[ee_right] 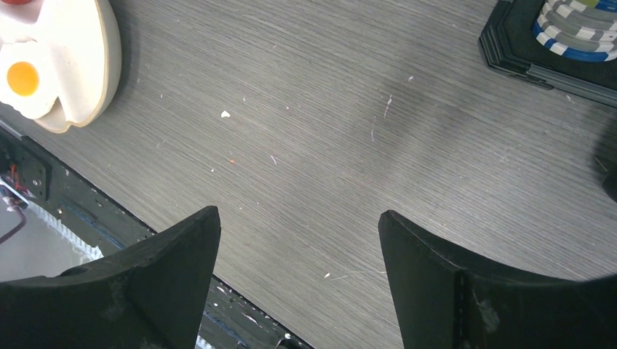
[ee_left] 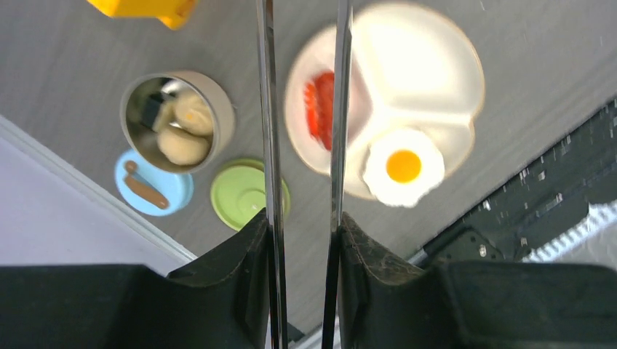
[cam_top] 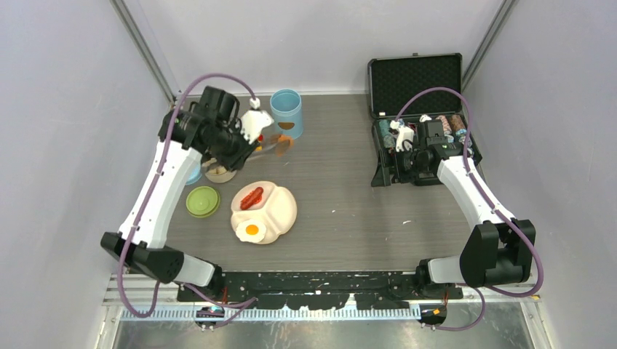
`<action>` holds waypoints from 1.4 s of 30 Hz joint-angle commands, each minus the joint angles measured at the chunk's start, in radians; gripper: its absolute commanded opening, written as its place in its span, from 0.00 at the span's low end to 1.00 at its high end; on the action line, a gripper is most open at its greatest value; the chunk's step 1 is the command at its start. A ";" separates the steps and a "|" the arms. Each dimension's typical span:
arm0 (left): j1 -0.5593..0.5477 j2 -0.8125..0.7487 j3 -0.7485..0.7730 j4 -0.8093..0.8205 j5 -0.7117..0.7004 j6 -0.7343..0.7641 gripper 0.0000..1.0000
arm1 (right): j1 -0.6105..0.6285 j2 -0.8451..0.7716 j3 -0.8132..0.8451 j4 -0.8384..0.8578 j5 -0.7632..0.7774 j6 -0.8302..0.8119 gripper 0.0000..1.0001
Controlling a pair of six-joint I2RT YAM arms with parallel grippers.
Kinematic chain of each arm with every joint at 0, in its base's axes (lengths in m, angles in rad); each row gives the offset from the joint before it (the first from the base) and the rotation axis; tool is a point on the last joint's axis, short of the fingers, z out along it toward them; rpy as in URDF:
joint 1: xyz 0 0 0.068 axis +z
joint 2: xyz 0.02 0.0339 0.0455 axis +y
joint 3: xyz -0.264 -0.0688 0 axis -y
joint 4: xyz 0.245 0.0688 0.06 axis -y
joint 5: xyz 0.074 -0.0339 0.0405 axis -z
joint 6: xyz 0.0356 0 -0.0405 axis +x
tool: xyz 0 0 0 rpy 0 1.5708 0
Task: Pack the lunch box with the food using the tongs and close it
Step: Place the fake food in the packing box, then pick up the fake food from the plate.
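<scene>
Pinching the tongs [ee_left: 270, 123], left claw [ee_left: 304, 236], their arms reaching out toward the blue canister, right claw [ee_right: 298, 236] spread.

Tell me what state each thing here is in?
Canister: upright, lid off.
Blue lid: lying on the table.
Steel bowl: open, food inside.
Green lid: off, beside the bowl.
Tongs: arms apart.
Left gripper: shut on the tongs.
Right gripper: open, empty.
Plate: holds sausages and fried egg.
Black case: open.

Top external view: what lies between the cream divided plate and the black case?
Nothing: bare grey tabletop runs from the cream divided plate to the black case, seen in the top external and right wrist views.
</scene>
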 commanded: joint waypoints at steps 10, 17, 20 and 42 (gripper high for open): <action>0.096 0.399 0.542 0.169 0.026 -0.159 0.21 | -0.036 -0.036 0.046 0.004 -0.014 -0.006 0.85; 0.104 0.559 0.643 0.211 -0.012 -0.168 0.24 | -0.131 -0.035 0.063 0.003 -0.041 -0.001 0.85; 0.107 0.600 0.648 0.236 -0.020 -0.168 0.26 | -0.167 -0.029 0.066 0.002 -0.047 -0.007 0.85; 0.132 0.523 0.637 0.126 0.081 -0.169 0.49 | -0.206 0.008 0.066 -0.026 -0.121 -0.014 0.85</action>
